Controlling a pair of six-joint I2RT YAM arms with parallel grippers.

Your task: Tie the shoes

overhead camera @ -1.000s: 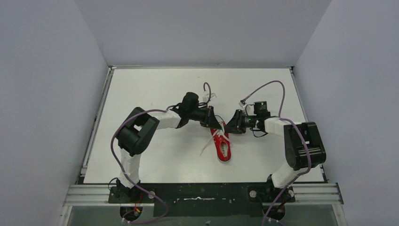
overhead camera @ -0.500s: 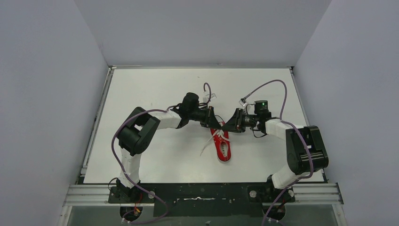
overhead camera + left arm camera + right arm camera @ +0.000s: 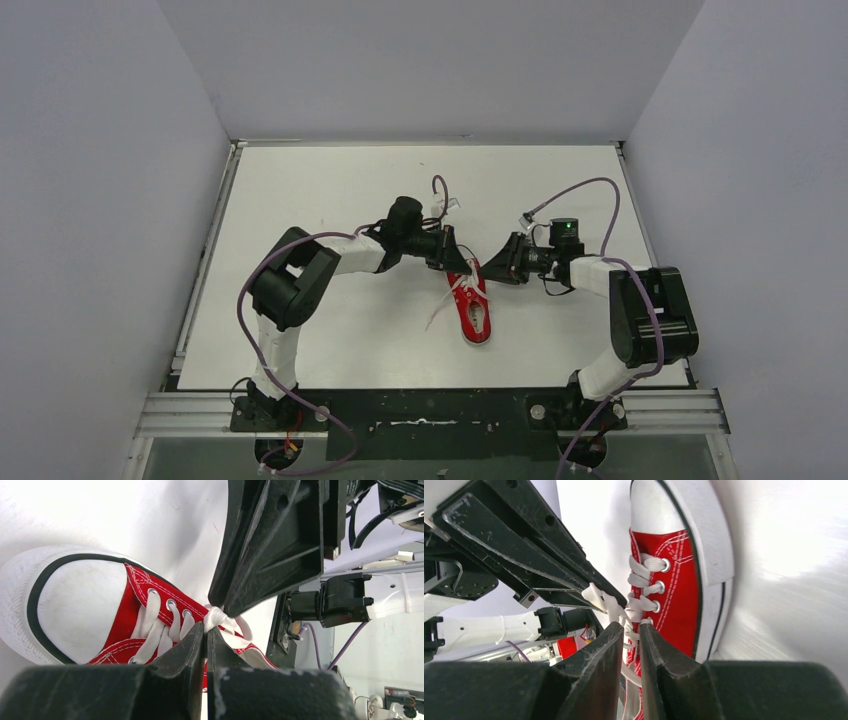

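My left gripper [image 3: 206, 630] squeezed together on white laces [image 3: 216, 616] over red sneaker's [image 3: 476, 315] eyelets. My right gripper [image 3: 630, 627] partly open around lace strand there too (tips a little apart). Sneaker flat on white table [image 3: 330, 180], under both tips.

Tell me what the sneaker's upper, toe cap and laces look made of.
Upper: red canvas, matte, with white stitching along the seams. Toe cap: probably rubber, white, smooth, faintly scuffed. Laces: flat white woven fabric, perhaps cotton or polyester.
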